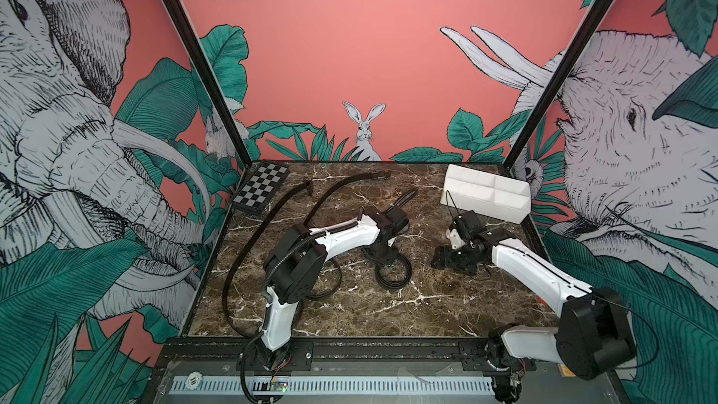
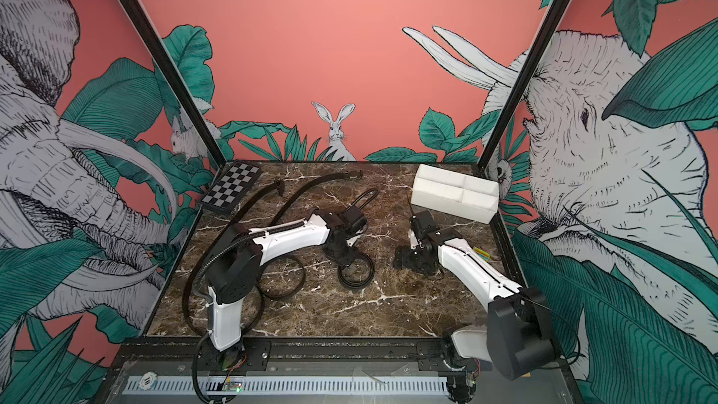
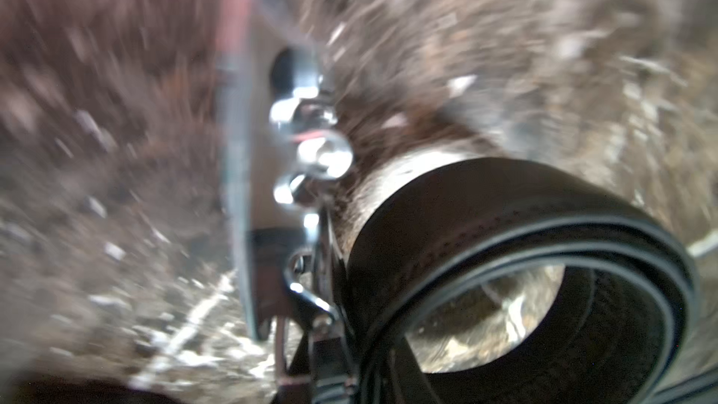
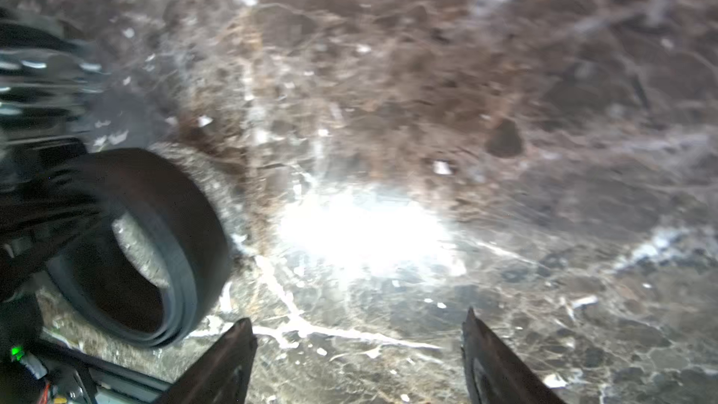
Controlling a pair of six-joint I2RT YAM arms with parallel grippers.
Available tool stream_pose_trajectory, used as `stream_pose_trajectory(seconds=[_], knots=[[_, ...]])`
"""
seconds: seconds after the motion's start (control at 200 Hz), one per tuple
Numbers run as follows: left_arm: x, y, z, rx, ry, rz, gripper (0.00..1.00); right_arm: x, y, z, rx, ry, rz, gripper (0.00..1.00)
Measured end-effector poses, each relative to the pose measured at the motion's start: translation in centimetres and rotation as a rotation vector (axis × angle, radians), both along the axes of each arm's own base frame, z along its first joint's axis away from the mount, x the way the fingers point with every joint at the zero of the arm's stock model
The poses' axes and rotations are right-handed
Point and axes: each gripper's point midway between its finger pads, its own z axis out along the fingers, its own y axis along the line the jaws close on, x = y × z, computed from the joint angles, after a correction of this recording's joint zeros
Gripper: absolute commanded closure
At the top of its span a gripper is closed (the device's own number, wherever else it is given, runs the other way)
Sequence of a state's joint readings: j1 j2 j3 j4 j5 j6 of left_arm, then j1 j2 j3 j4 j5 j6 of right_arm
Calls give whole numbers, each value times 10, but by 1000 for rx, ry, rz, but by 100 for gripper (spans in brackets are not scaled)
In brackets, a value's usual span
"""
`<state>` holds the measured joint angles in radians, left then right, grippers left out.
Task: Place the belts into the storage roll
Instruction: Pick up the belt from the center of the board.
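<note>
Left gripper (image 1: pixel 382 258): pointing down onto the 12 o'clock edge of the coiled belt (image 1: pixel 392 277), touching it; my wrist view is blurred, so I cannot tell whether the jaws are clenched on the strap
Right gripper (image 4: pixel 357 359): released, jaws wide apart over bare table (image 4: pixel 544 110), nothing between them; 2 to 3 o'clock from the coil, apart from it
Coiled belt: near table centre, several turns resting on the strap's edge, tail looping off toward 9 o'clock under my left arm
Second belt (image 1: pixel 225 295): long arc along the 9 o'clock side
Third belt (image 1: pixel 359 177): curved, one end at 12 o'clock
Storage roll (image 1: pixel 478 204): 1 o'clock corner, well apart from all belts
Checkerboard (image 1: pixel 261 188): 11 o'clock corner
</note>
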<state>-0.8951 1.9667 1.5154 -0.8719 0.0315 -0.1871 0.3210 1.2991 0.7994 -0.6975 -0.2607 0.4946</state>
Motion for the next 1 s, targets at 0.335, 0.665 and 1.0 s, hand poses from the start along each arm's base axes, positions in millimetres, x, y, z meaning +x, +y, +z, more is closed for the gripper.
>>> stream_pose_trajectory(seconds=[0.335, 0.665, 1.0], knots=[[9, -2, 44, -20, -189, -384, 100, 26, 20, -3, 137, -149, 33, 17], [8, 3, 19, 204, -251, -637, 100, 24, 28, 34, 213, -468, 183, 12], [39, -34, 93, 114, -417, -634, 100, -3, 53, 64, 240, -800, 392, 8]])
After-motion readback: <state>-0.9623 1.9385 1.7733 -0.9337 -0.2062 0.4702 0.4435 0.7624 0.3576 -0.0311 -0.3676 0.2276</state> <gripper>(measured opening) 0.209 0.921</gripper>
